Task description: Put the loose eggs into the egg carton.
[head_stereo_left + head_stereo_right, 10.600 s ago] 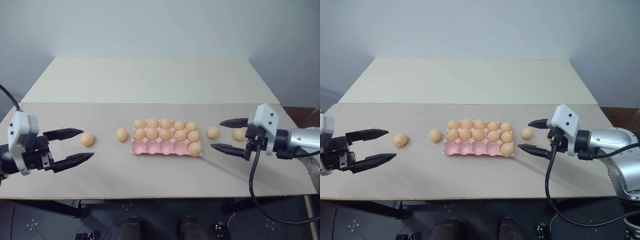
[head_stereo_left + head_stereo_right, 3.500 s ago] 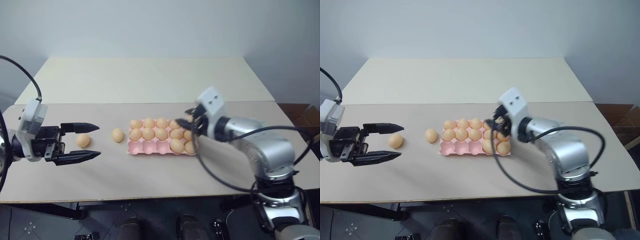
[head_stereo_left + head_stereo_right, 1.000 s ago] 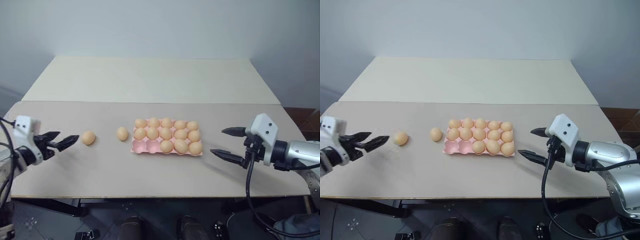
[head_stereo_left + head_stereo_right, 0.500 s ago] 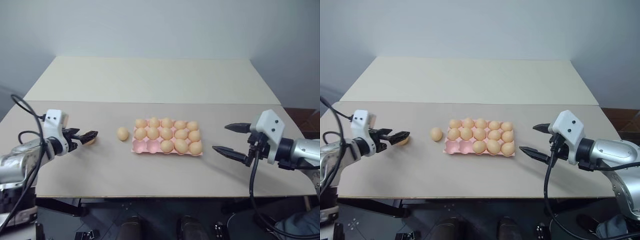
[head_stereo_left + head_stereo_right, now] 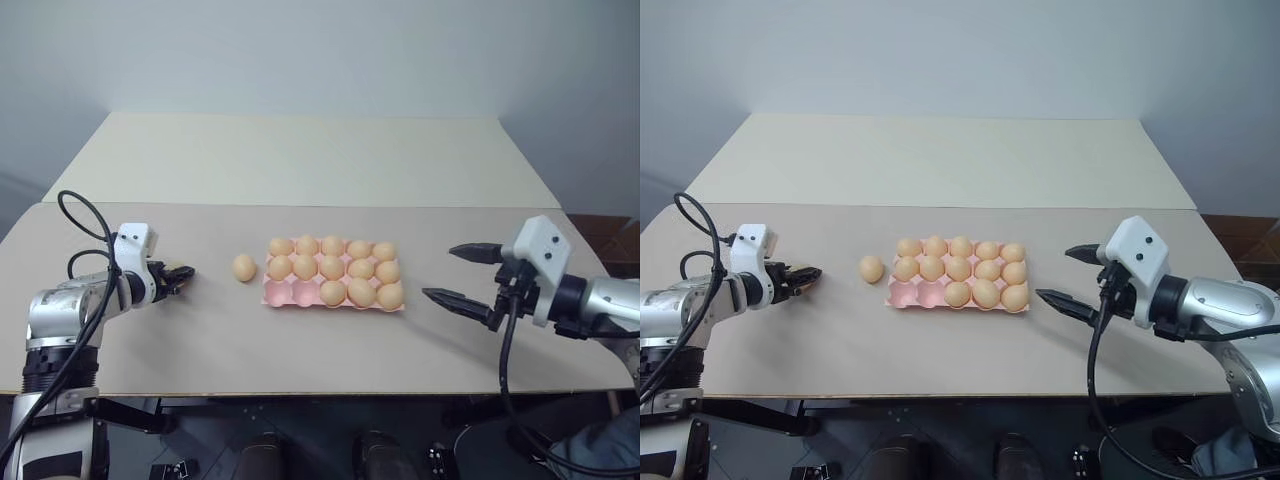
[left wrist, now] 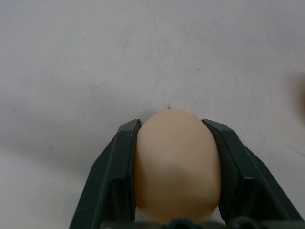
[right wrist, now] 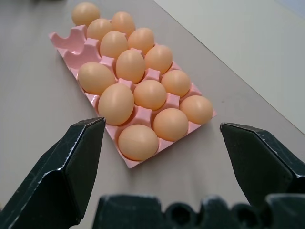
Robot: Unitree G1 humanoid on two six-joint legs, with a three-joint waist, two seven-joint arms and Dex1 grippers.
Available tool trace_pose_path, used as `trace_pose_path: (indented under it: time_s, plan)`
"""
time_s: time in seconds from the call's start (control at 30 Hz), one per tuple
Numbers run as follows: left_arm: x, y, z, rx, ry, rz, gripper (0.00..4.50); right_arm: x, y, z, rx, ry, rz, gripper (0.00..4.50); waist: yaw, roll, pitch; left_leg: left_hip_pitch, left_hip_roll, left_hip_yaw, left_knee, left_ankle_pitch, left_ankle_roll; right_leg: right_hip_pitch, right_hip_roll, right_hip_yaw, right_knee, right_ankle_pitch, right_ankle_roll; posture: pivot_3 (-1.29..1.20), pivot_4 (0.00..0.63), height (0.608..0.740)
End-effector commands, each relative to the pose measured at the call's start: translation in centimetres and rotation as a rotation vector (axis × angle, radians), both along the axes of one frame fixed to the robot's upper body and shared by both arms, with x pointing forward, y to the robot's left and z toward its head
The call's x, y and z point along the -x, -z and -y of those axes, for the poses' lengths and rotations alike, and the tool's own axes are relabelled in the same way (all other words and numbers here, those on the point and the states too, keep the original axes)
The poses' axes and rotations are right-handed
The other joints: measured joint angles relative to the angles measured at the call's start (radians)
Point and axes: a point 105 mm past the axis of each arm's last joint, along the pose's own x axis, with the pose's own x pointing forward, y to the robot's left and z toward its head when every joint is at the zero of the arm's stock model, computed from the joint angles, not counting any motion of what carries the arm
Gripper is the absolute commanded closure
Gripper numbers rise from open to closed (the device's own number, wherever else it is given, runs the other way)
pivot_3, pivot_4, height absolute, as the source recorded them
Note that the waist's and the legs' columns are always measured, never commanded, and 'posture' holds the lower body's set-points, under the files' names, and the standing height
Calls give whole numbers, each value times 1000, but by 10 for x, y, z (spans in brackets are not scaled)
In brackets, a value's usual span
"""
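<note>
The left gripper [image 6: 177,181] is clamped on a smooth pale-orange loose egg [image 6: 177,164]; the right gripper [image 7: 164,157] stands wide apart. Next, I judge: lift it toward the flat pink moulded egg carton [image 5: 290,295] (two front cups empty).

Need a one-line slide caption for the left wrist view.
Left gripper shut on a loose egg on the table.
</note>
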Motion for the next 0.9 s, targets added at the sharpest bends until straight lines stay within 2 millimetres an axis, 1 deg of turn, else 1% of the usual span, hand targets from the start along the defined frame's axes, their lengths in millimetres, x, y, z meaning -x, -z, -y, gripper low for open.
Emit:
trace_pose_path:
  time_s: [0.03, 0.1, 0.17, 0.23, 0.27, 0.33, 0.37, 0.4, 0.47, 0.5, 0.53, 0.57, 0.63, 0.7, 0.77, 0.8, 0.9]
  plan:
    - [-1, -17, -5, -29, 11, 59, 2756, 1, -18, 2, 8, 18, 73, 0, 0, 0, 0, 0, 0, 0, 0, 0, 0, 0, 0, 0, 0, 0, 0, 0, 150, 740]
    - [1, -24, -7, -41, 29, 74, 2756, 1, -18, 3, 5, 23, 74, 0, 0, 0, 0, 0, 0, 0, 0, 0, 0, 0, 0, 0, 0, 0, 0, 0, 150, 740]
    - [5, -45, 0, -35, 124, 139, 2756, 1, -18, 3, 3, 27, 72, 0, -2, 0, 0, 0, 0, 0, 0, 0, 0, 0, 0, 0, 0, 0, 0, 0, 150, 740]
    - [11, -74, 18, -7, 289, 209, 2756, 3, -17, 3, 4, 28, 69, 0, -1, 0, 0, -1, 0, 0, 0, 0, 0, -1, 0, 0, 0, 0, 0, 0, 150, 740]
    - [14, -82, 25, -2, 347, 227, 2756, 4, -17, 3, 3, 29, 68, 0, -1, 0, 0, -1, 0, 0, 0, 0, 0, -1, 0, 0, 0, 0, 0, 0, 150, 740]
    - [18, -97, 50, 24, 490, 256, 2756, 6, -16, 3, 4, 26, 62, 0, 5, 0, 0, -1, 0, 0, 0, 0, 0, -1, 0, -1, 0, 0, 0, 0, 150, 740]
    - [20, -101, 59, 35, 538, 261, 2756, 7, -15, 3, 4, 25, 61, 0, 8, 0, 0, -2, 0, 0, 0, 0, 0, 0, -1, -1, 0, 0, 0, 0, 150, 740]
    - [24, -105, 73, 36, 624, 271, 2756, 8, -15, 3, 4, 25, 58, 0, 9, 0, 0, -2, 0, 0, 1, 0, 0, 0, -1, -2, -1, 0, 0, 0, 150, 740]
    - [29, -107, 95, 27, 753, 274, 2756, 10, -14, 4, 5, 28, 55, 0, 9, 0, 0, -1, -1, 0, 1, 0, 0, 1, -1, -1, -1, 0, 0, 0, 150, 740]
    - [30, -107, 100, 24, 788, 274, 2756, 10, -13, 4, 5, 30, 54, 0, 7, 0, 0, -2, -1, 0, 1, 0, 0, 1, -1, -1, -1, 0, 0, 0, 150, 740]
    - [33, -106, 114, 23, 874, 275, 2756, 12, -13, 4, 7, 31, 52, 0, 4, 0, 0, -2, -1, 0, 1, 0, 0, 0, -1, -1, -1, 0, 0, 0, 150, 740]
    - [36, -105, 124, 22, 935, 276, 2756, 13, -12, 5, 8, 32, 50, 0, 3, 0, 0, -2, -1, 0, 1, 0, 0, 0, 0, -1, 0, 0, 0, 0, 150, 740]
    - [44, -100, 158, 47, 1126, 280, 2756, 19, -12, 6, 12, 27, 41, 0, 4, 0, 0, -2, -1, 0, 1, 0, 0, 0, 0, -1, 0, 0, 0, 0, 150, 740]
    - [45, -94, 181, 45, 1224, 284, 2756, 22, -11, 7, 16, 24, 38, 0, 6, 0, 0, -3, -1, 1, 2, 0, 0, 0, 0, -2, -1, 0, 0, 0, 150, 740]
    - [42, -83, 197, 22, 1279, 261, 2756, 25, -11, 7, 21, 20, 37, 0, 4, 0, 0, -4, -1, 1, 3, 0, 0, 0, 0, -1, -1, 0, 0, 0, 150, 740]
    - [41, -80, 201, 11, 1295, 253, 2756, 26, -11, 6, 22, 19, 37, 0, 2, 0, 0, -4, -1, 1, 3, 0, 0, 0, 1, -1, -1, 0, 0, 0, 150, 740]
    - [39, -61, 210, -58, 1337, 206, 2756, 27, -13, 8, 22, 34, 43, 0, -9, 0, 0, -3, -1, 0, 2, 0, 1, 0, 2, 1, 0, 0, 0, 0, 150, 740]
